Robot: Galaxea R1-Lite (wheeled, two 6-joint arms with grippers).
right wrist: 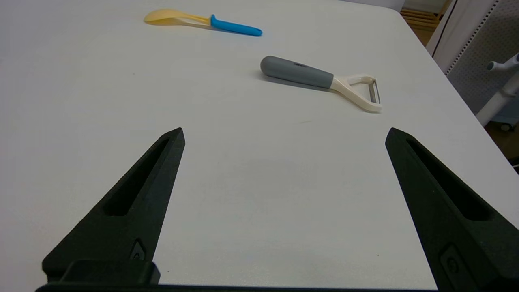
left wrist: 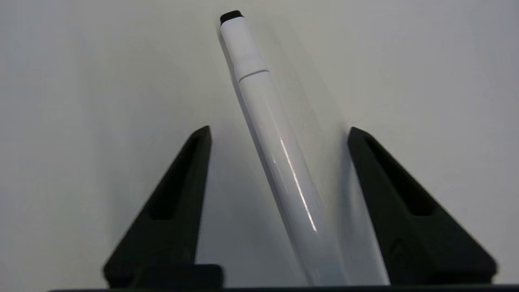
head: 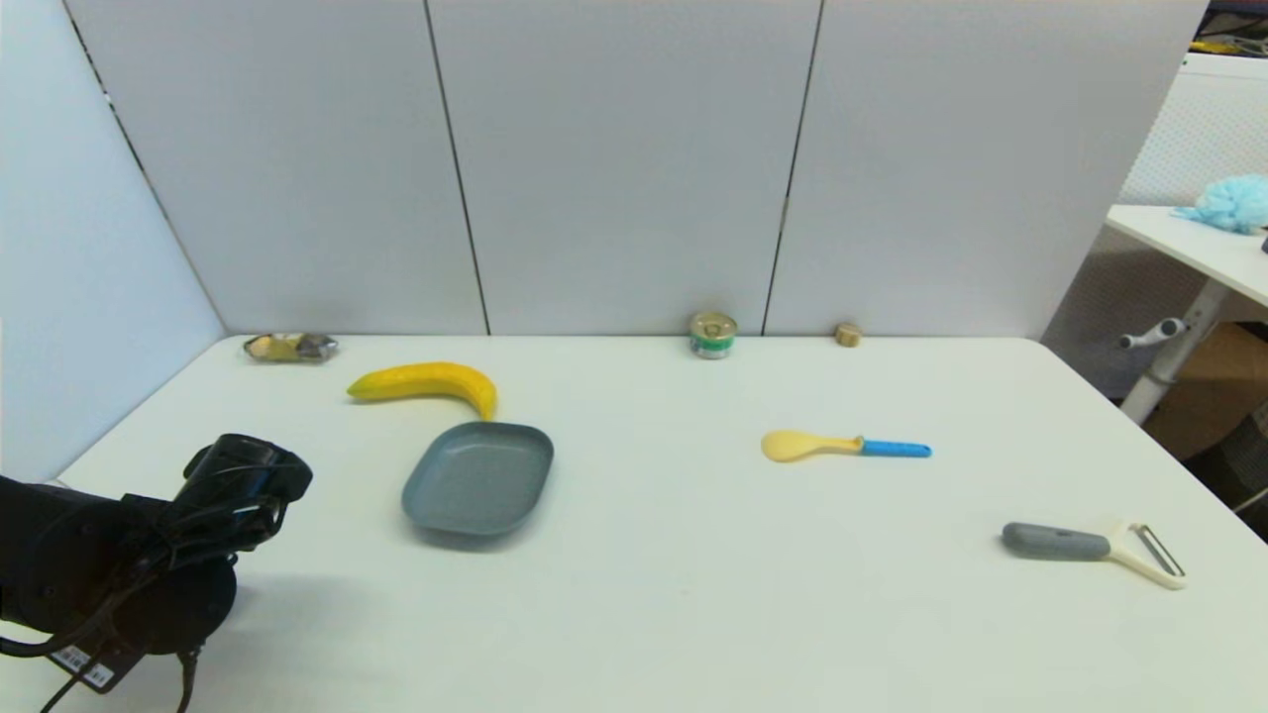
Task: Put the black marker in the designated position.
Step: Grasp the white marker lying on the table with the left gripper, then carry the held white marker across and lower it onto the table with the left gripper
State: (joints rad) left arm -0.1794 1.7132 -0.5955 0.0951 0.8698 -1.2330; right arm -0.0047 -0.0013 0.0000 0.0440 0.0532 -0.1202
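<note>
The black marker (left wrist: 279, 162), a slim white pen with a small black end, lies on the white table in the left wrist view. My left gripper (left wrist: 279, 129) is open around it, one finger on each side of the barrel with a gap to both. In the head view the left arm (head: 149, 535) is at the near left of the table and hides the marker beneath it. My right gripper (right wrist: 284, 129) is open and empty above bare table, and it is out of the head view.
A grey plate (head: 478, 479) sits right of the left arm, with a banana (head: 426, 382) behind it. A yellow spoon with a blue handle (head: 842, 446) and a grey-handled peeler (head: 1090, 547) lie to the right. A small can (head: 712, 334), a small round piece (head: 847, 334) and a wrapper (head: 290, 347) sit by the back wall.
</note>
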